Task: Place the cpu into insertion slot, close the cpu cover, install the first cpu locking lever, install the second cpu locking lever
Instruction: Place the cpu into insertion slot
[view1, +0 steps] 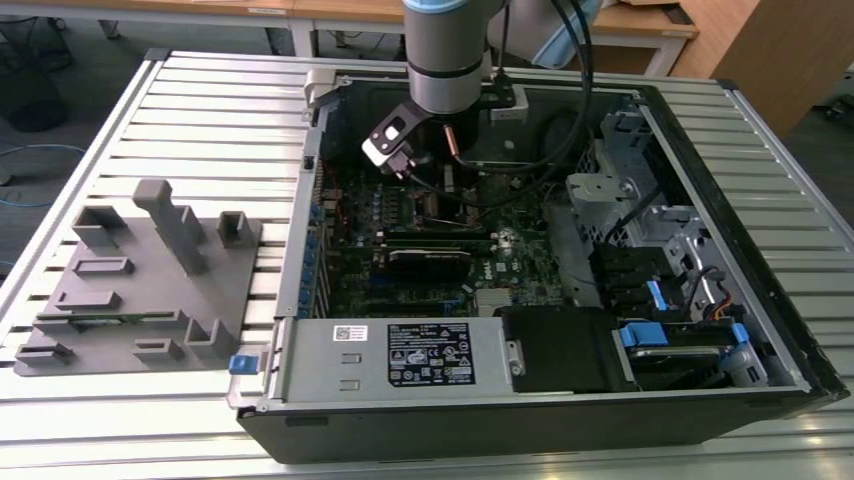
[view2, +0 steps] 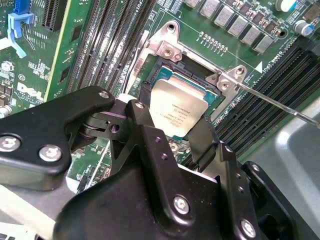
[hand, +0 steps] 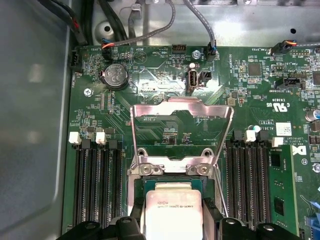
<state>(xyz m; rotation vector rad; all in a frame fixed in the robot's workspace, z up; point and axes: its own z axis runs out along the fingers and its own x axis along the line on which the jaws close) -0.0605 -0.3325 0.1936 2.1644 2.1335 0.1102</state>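
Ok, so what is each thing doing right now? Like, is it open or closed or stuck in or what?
gripper: shut on the cpu.
cpu: held low at the insertion slot; fully seated or not, I cannot tell.
insertion slot: uncovered.
cpu cover: flipped up, open.
locking lever: unlatched, sticking out.
computer case: side open.

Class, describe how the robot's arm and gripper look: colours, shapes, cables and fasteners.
The arm is a grey cylinder with a pale blue cap and a black band; black cables run beside it. The gripper is matt black, built of angular linked plates joined by silver screws.
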